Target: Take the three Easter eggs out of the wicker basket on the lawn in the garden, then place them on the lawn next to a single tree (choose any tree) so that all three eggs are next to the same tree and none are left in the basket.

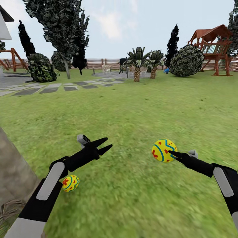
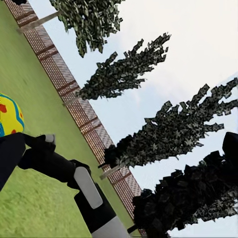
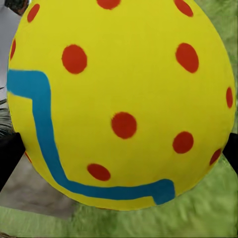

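Left gripper (image 1: 105,145) is hanging over the lawn (image 1: 132,112) with its two black fingers spread apart and nothing between them. Below the left arm, one egg (image 1: 70,183) is lying on the grass, close to the grey-brown tree trunk (image 1: 15,175) at the left edge of the head view. That egg looks like it is already sitting in its place by the tree.

Going across to the right, the right gripper (image 1: 172,153) is holding a second egg (image 1: 164,150) up in the air above the grass. Its fingers are closing on the egg from the right side. In the right wrist view the egg (image 3: 121,101) is looming very big, yellow with red dots and a blue zigzag line, and dark finger tips are peeking out on both sides of it.

The tree is lying to the left of this held egg, well apart from it, with the left arm in between. So I think the right arm is needing to carry the egg leftward and down to the grass near the first egg. The left arm is nearer the tree, but it is carrying nothing.

Far off, grey stepping stones (image 1: 49,88), two small palms (image 1: 145,62), a round bush (image 1: 187,60), a wooden play tower (image 1: 213,46) and a slatted fence (image 1: 99,63) are sitting at the back of the garden.
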Controlling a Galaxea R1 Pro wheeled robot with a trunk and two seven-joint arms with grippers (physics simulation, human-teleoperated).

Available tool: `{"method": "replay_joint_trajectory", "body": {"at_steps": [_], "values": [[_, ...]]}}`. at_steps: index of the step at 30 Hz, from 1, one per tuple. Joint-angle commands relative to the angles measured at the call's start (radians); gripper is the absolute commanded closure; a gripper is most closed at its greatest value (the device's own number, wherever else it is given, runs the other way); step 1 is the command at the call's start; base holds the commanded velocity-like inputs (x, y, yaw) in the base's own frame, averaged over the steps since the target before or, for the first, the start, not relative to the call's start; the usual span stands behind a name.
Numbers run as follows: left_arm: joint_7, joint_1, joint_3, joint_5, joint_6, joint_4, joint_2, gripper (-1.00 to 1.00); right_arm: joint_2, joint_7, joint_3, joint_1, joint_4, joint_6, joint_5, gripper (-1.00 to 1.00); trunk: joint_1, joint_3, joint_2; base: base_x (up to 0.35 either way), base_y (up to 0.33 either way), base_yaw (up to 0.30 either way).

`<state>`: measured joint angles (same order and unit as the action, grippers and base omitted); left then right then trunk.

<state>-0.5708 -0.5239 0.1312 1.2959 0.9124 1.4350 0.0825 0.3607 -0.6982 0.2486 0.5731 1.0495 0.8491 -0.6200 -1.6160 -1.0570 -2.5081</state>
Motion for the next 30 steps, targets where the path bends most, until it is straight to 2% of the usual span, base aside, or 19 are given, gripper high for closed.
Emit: {"method": "replay_joint_trajectory", "body": {"at_steps": [1,4,6,9,11,13,15,16,17,18,19,20,22,25,28,30], "values": [[-0.001,-0.001,0.001,0.002,0.003,0.000,0.001,-1.00,0.000,-0.001,0.001,0.001,0.000,0.005,-0.001,1.00,0.000,0.000,0.000,0.286,-0.237,-0.246],[-0.001,-0.001,0.001,0.002,0.003,-0.001,0.000,-1.00,0.000,0.001,0.001,0.001,0.000,0.005,0.000,1.00,0.000,0.003,0.000,0.286,-0.238,-0.246],[-0.001,-0.001,0.001,0.002,0.003,-0.002,0.000,-1.00,-0.002,0.028,0.001,0.001,0.000,0.005,0.000,1.00,0.000,0.005,0.000,0.286,-0.238,-0.241],[-0.001,-0.001,-0.001,0.002,0.003,-0.004,0.000,-1.00,-0.003,0.142,-0.008,0.001,0.005,0.003,0.021,1.00,0.000,0.006,0.000,0.286,-0.238,-0.084],[-0.001,-0.001,0.000,0.002,0.003,-0.004,0.000,-1.00,-0.010,0.252,-0.011,0.001,0.012,-0.011,0.075,1.00,0.000,0.006,0.000,0.286,-0.238,-0.013],[-0.001,-0.001,0.000,0.001,0.003,-0.004,0.001,-1.00,-0.049,0.381,-0.026,0.001,0.015,-0.086,0.164,1.00,0.000,0.006,0.000,0.286,-0.238,-0.003],[-0.003,-0.001,-0.001,0.000,0.002,-0.002,0.002,-1.00,-0.092,0.480,-0.084,0.001,0.017,-0.179,0.259,1.00,0.000,0.006,0.000,0.286,-0.238,0.038],[-0.003,-0.001,-0.002,0.000,0.002,-0.001,0.002,-1.00,-0.124,0.524,-0.165,0.002,0.018,-0.201,0.307,1.00,0.000,0.006,0.000,0.285,-0.238,0.204],[-0.003,-0.001,-0.002,0.000,0.002,-0.002,0.002,-1.00,-0.141,0.555,-0.228,0.002,0.018,-0.209,0.337,1.00,0.000,0.006,0.000,0.279,-0.242,0.248],[-0.003,-0.001,-0.002,0.000,-0.007,-0.002,0.002,-1.00,-0.152,0.585,-0.294,0.002,0.017,-0.220,0.361,1.00,0.000,0.006,0.000,0.271,-0.246,0.276],[-0.002,-0.001,0.000,0.000,-0.053,-0.004,0.001,-1.00,-0.158,0.602,-0.343,0.002,0.014,-0.257,0.373,1.00,0.000,0.006,0.000,0.266,-0.249,0.292],[-0.003,-0.001,0.000,0.001,-0.083,-0.005,0.002,-1.00,-0.161,0.607,-0.359,0.002,0.012,-0.280,0.376,1.00,0.000,0.006,0.000,0.264,-0.250,0.297],[-0.004,-0.001,0.000,0.001,-0.088,-0.004,0.003,-1.00,-0.179,0.611,-0.362,0.002,0.010,-0.286,0.378,1.00,0.000,0.006,0.000,0.264,-0.250,0.298],[-0.007,-0.001,0.000,0.001,-0.089,-0.001,0.003,-1.00,-0.192,0.614,-0.364,0.002,0.009,-0.285,0.397,1.00,0.000,0.006,0.000,0.254,-0.245,0.299],[-0.009,-0.001,0.001,0.002,-0.089,0.003,0.003,-1.00,-0.227,0.622,-0.423,0.002,0.004,-0.286,0.490,1.00,0.000,0.006,0.000,0.066,-0.067,0.300],[-0.009,-0.001,0.001,0.002,-0.089,0.002,0.003,-1.00,-0.248,0.656,-0.434,0.002,-0.001,-0.286,0.514,1.00,0.000,0.006,0.000,0.009,-0.009,0.300]]}}
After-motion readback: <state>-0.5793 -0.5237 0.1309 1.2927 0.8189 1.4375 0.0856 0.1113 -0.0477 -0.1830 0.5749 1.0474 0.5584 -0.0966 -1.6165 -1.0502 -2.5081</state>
